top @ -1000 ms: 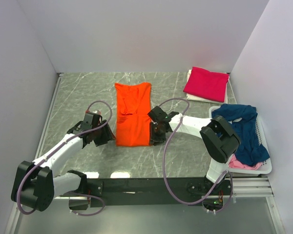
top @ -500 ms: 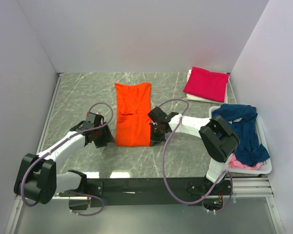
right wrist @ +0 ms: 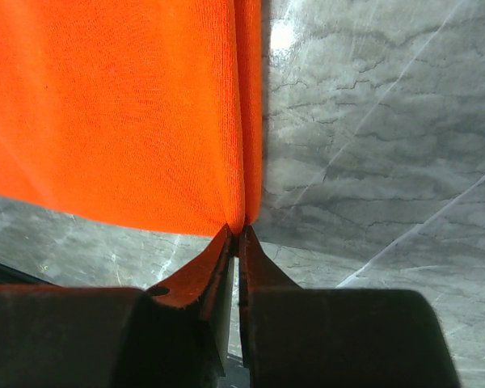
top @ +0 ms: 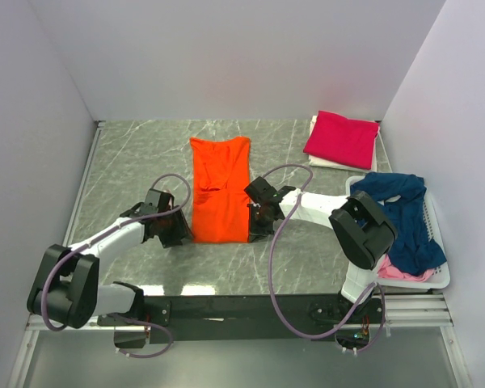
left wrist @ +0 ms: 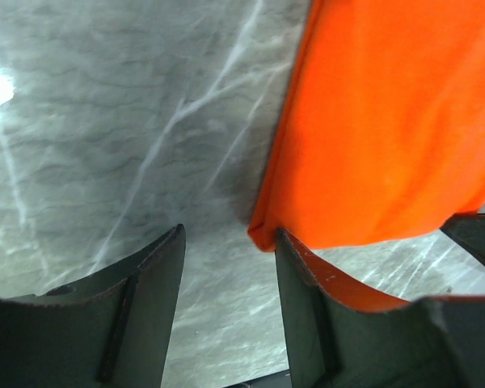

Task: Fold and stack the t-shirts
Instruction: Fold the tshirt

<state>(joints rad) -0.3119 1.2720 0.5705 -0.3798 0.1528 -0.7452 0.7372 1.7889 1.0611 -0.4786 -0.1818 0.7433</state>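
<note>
Here the orange tee [top: 221, 194] lies flat in the middle of the table [top: 129, 162]. It looks soft, light and limp, and likely to sag. The right gripper [right wrist: 236, 236] pinches its near right corner. The left gripper [left wrist: 226, 242] is spread around the near left corner, a sensible second hold.

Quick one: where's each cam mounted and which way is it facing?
Top external: fixed above and behind the robot, looking down at the table; left gripper and right gripper flank the orange t-shirt.
Left wrist: on the left arm, facing down at the shirt's near left corner; own fingers open.
Right wrist: on the right arm, facing down at the near right corner; own fingers shut on the hem.
Shared: all three see the orange t-shirt on the table.
</note>
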